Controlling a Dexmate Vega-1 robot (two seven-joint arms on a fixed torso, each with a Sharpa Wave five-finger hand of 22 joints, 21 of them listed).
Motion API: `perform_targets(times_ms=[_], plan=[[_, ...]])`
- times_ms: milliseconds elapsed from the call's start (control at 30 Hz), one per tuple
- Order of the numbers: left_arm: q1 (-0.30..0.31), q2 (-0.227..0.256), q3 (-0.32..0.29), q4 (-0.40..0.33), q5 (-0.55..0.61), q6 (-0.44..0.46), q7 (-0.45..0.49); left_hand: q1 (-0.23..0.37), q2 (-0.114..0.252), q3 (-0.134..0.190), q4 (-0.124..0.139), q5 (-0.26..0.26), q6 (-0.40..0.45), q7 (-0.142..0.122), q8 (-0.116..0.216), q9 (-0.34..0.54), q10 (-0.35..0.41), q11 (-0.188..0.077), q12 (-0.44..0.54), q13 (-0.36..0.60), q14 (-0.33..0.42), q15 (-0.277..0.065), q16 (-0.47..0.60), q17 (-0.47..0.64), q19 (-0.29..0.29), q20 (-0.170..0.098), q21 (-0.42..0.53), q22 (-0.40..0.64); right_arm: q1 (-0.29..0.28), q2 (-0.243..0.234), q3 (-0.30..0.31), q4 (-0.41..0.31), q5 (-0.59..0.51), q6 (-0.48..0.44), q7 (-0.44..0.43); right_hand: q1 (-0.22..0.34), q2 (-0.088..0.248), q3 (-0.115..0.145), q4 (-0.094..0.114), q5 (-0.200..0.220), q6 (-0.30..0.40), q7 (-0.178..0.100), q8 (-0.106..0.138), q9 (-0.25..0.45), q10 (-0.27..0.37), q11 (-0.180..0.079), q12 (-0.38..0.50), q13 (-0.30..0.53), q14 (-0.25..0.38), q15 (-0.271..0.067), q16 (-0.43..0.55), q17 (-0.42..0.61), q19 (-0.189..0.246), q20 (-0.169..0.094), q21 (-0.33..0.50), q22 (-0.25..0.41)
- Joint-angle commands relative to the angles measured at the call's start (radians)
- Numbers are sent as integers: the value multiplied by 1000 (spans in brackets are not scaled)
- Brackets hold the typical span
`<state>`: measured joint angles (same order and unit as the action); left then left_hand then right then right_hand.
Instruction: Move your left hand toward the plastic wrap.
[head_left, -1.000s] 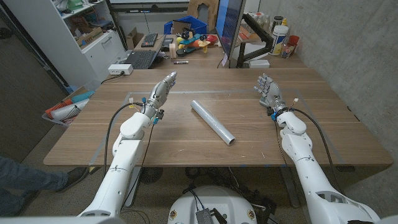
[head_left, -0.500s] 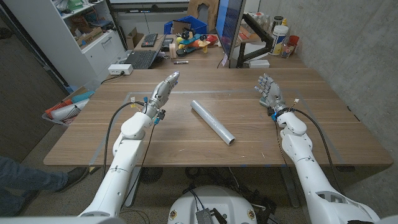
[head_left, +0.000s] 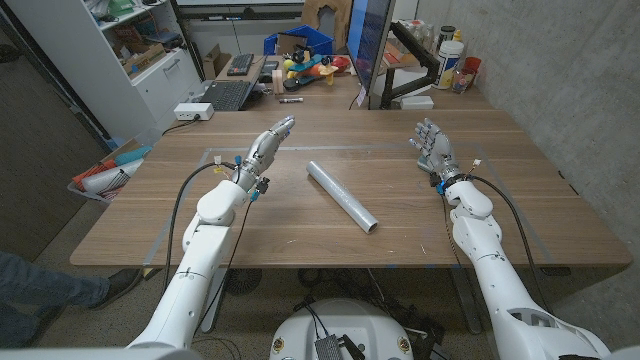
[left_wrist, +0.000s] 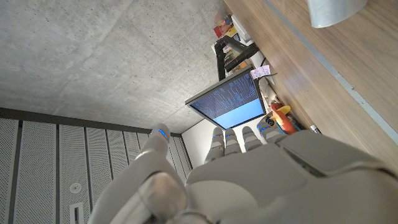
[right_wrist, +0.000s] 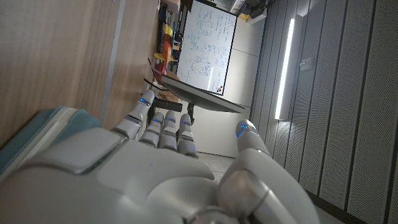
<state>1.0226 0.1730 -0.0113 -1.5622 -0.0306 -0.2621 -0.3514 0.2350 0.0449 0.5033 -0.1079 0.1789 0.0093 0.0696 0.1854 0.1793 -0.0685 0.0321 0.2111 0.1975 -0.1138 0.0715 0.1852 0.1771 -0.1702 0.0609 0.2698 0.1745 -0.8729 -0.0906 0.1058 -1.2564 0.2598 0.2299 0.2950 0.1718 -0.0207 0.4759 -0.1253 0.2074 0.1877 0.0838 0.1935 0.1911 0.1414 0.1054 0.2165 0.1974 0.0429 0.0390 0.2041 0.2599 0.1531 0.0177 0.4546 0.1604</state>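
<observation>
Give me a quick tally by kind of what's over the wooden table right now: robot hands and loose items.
Robot hands: 2, the left hand and the right hand, both holding nothing, fingers extended.
Plastic wrap rolls: 1, the plastic wrap lying on the table between the hands, untouched.
Teal objects: 1, on the table by the right hand.
Total: 4.

A wooden table (head_left: 500, 215) fills the middle of the head view. At upper left stands a white shelving unit (head_left: 120, 60), with a keyboard (head_left: 228, 95) on a desk behind. A monitor (head_left: 370, 45) rises at top centre; a grey, probably concrete, wall (head_left: 570, 70) runs along the right
</observation>
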Motion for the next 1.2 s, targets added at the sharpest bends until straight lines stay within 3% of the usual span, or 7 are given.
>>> perform_targets(times_ms=[33,1200], plan=[[10,6,8,-16,15,-13,1,10,1,2,-6,2,2,0,7,1,-1,4,6,4,-3,1,4,3,-14,8,-5,3,-1,2,-3,-1,1,1,-3,4,7,-6,-1,5,8,-4,5,2,8,-3,-3,3,9,3,7,0,6,0,-2,5],[27,20,29,-54,69,-59,15,26,6,6,-20,1,8,-7,7,2,-2,2,5,4,-4,0,3,3,-17,19,-21,4,11,3,4,17,7,15,-3,4,11,-14,-2,6,8,-4,5,2,9,-4,-6,3,9,3,8,-8,11,1,-19,5]])
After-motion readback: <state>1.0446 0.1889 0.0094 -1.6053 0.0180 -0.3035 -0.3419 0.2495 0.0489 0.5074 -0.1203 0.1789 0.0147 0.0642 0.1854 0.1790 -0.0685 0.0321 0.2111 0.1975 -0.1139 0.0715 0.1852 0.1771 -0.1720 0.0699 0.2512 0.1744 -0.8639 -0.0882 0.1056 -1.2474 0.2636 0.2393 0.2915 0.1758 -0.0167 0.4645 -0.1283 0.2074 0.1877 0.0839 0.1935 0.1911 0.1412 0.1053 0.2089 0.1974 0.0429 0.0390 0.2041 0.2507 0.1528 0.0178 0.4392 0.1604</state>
